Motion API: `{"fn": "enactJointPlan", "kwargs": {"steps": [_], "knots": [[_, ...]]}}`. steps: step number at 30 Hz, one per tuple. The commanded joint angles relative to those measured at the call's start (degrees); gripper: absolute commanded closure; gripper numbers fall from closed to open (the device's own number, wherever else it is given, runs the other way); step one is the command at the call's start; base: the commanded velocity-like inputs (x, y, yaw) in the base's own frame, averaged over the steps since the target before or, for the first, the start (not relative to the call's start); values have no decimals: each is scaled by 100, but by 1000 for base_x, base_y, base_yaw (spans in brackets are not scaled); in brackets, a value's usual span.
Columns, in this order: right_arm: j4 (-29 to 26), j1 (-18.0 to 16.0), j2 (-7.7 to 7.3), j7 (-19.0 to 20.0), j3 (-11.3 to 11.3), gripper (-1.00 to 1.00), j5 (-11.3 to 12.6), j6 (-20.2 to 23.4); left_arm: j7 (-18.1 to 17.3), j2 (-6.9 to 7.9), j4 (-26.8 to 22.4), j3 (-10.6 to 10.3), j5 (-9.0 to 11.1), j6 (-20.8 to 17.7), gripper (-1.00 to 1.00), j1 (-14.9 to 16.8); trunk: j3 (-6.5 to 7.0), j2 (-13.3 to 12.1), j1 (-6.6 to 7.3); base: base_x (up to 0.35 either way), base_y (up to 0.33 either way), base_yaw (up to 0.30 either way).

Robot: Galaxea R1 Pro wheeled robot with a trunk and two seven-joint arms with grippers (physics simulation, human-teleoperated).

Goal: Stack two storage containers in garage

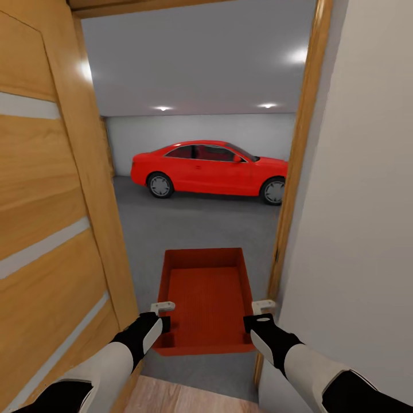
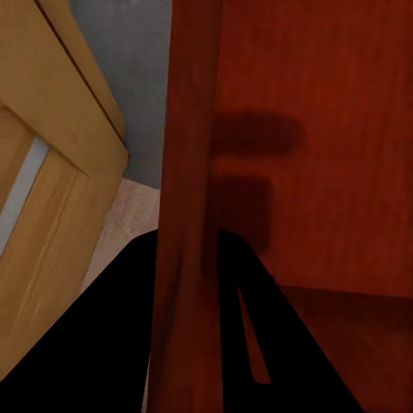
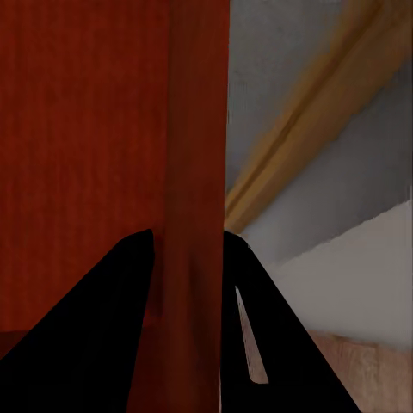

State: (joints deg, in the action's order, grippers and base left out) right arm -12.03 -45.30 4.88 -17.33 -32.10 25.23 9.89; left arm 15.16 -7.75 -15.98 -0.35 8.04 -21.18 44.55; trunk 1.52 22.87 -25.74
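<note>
Both arms reach forward from the bottom of the head view, and a strip of light wood-plank floor shows between them. Left gripper and right gripper each clamp a long side wall of one orange-red storage container, near its closer end, so the box hangs level between them with its open top facing up. In the left wrist view, the two dark fingers straddle the thin wall, one outside and one inside, pressed against it; the right wrist view shows the same pinch, with fingers on either side of the opposite wall. Just outside the left gripper stands the edge of an open wooden door with pale horizontal stripes. Beside the right gripper run the wooden door frame and a plain pale wall. Held in the doorway, the container reaches over the dark grey floor of the garage. Farther in, well apart from the box, a red car stands side-on before the pale grey back wall, under small ceiling lights.
</note>
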Motion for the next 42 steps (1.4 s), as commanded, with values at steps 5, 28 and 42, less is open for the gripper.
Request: {"fn": "enactJointPlan", "kwargs": {"steps": [5,28,42], "knots": [[7,-1,-5,-51,-103,100,131,39,66,37,-28,-35,-206,8,100,1,-2,5,-4,193,260,-1],[7,-2,20,-57,-103,100,131,40,66,37,-28,-35,-213,8,100,1,-2,5,-4,157,145,-190],[7,-4,14,-56,-103,100,131,40,66,37,-28,-26,-214,8,100,1,-2,5,-4,151,162,-88]]}}
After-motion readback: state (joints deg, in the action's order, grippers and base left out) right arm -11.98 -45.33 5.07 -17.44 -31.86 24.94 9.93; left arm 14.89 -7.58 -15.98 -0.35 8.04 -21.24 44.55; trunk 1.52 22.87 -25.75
